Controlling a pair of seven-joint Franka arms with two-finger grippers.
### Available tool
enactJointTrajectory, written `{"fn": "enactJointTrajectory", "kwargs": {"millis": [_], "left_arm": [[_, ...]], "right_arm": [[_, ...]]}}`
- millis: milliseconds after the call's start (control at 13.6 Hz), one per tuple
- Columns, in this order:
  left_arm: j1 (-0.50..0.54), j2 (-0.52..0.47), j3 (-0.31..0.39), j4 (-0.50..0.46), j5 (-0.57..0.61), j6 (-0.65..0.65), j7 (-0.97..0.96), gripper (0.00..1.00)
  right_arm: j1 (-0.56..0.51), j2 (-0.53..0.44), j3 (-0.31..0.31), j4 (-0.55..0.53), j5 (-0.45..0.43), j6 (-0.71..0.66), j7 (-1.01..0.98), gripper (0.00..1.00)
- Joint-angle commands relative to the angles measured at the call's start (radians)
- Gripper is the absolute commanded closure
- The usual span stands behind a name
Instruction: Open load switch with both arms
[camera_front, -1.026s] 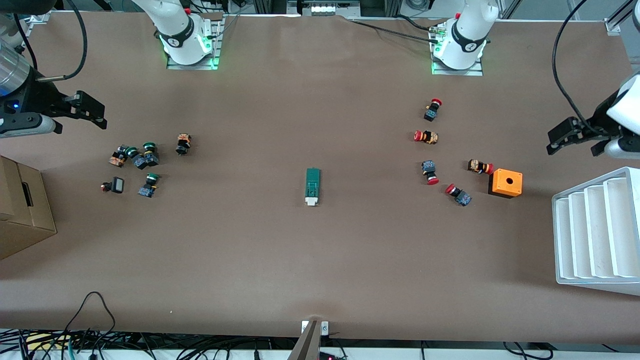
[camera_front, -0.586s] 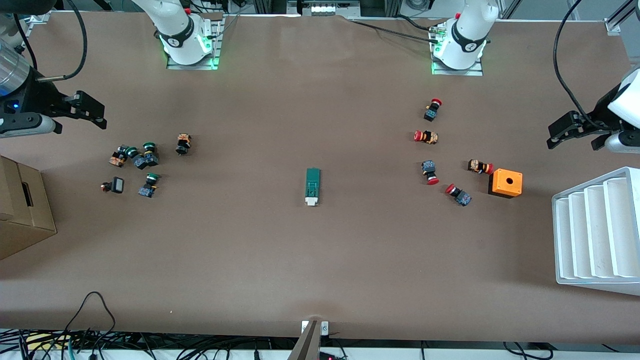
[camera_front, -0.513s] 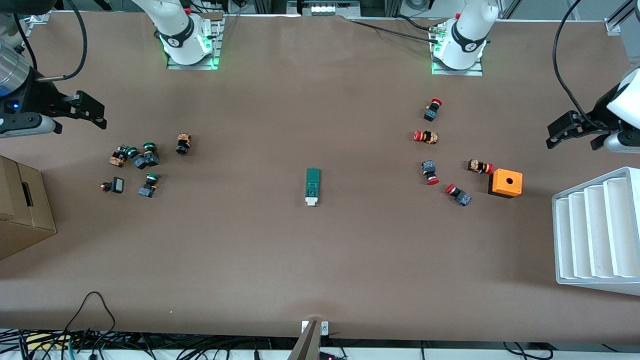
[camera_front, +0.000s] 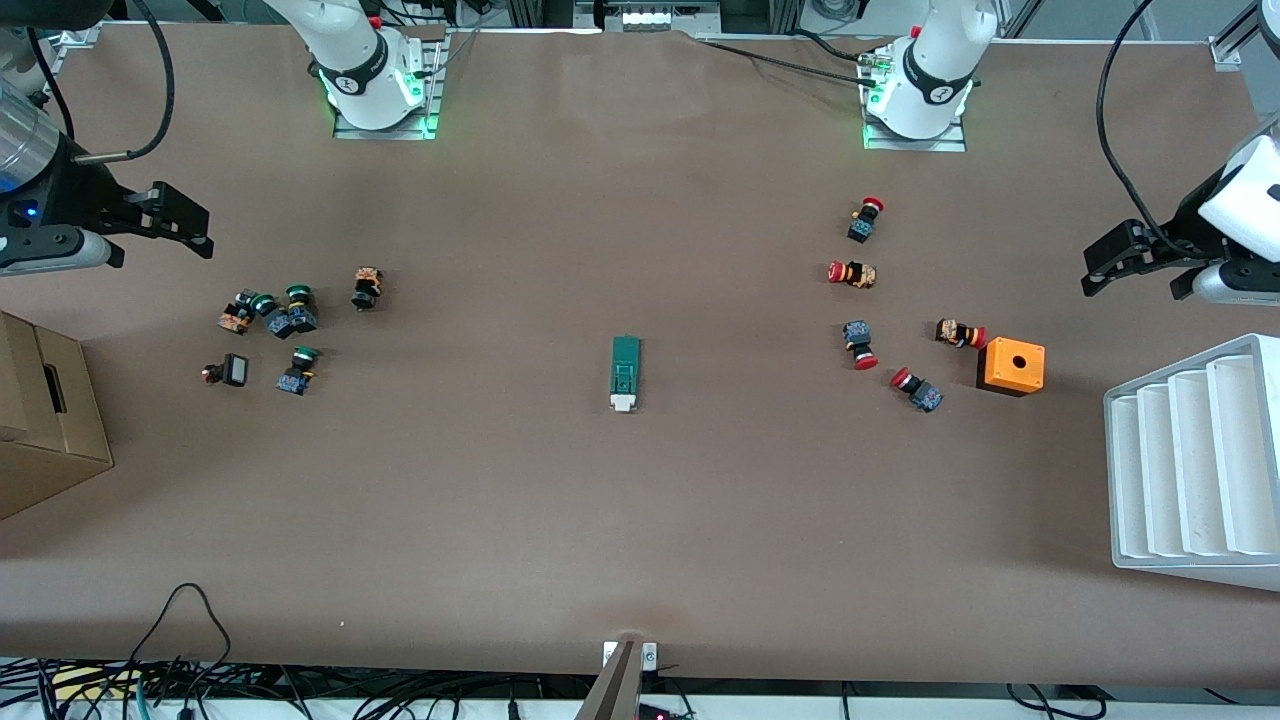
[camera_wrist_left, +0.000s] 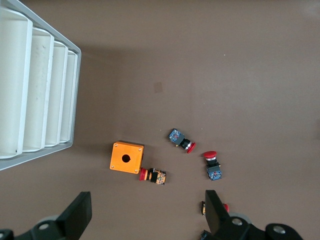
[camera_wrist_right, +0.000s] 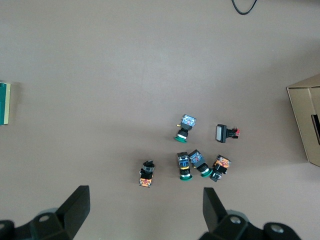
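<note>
The load switch (camera_front: 625, 373) is a narrow dark-green block with a white end. It lies flat at the middle of the table, white end toward the front camera. Its edge also shows in the right wrist view as the load switch (camera_wrist_right: 4, 103). My left gripper (camera_front: 1140, 280) hangs open over the left arm's end of the table, near the orange box. In its own view the left gripper (camera_wrist_left: 147, 202) has nothing between its fingers. My right gripper (camera_front: 160, 250) hovers open at the right arm's end, above the green-capped buttons, and the right gripper (camera_wrist_right: 145, 196) is also empty.
Several red-capped buttons (camera_front: 860, 345) and an orange box with a hole (camera_front: 1011, 366) lie toward the left arm's end. A white ribbed rack (camera_front: 1190, 460) stands beside them. Several green-capped buttons (camera_front: 290, 315) and a cardboard box (camera_front: 45, 415) sit toward the right arm's end.
The left gripper has drifted slightly away from the white rack and toward the table's middle. The right arm and the load switch have not moved.
</note>
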Motion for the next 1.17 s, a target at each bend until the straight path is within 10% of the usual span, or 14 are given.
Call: {"fn": "enactJointTrajectory", "kwargs": {"millis": [0, 1099], "left_arm": [[-0.002, -0.014, -0.049, -0.026, -0.025, -0.001, -0.005, 0.00], [-0.005, 0.043, -0.571, -0.267, -0.085, 0.519, -0.441, 0.00]], "right_arm": [[0.003, 0.013, -0.003, 0.030, -0.015, -0.021, -0.007, 0.00], [0.003, 0.013, -0.003, 0.031, -0.015, -0.021, -0.007, 0.00]]}}
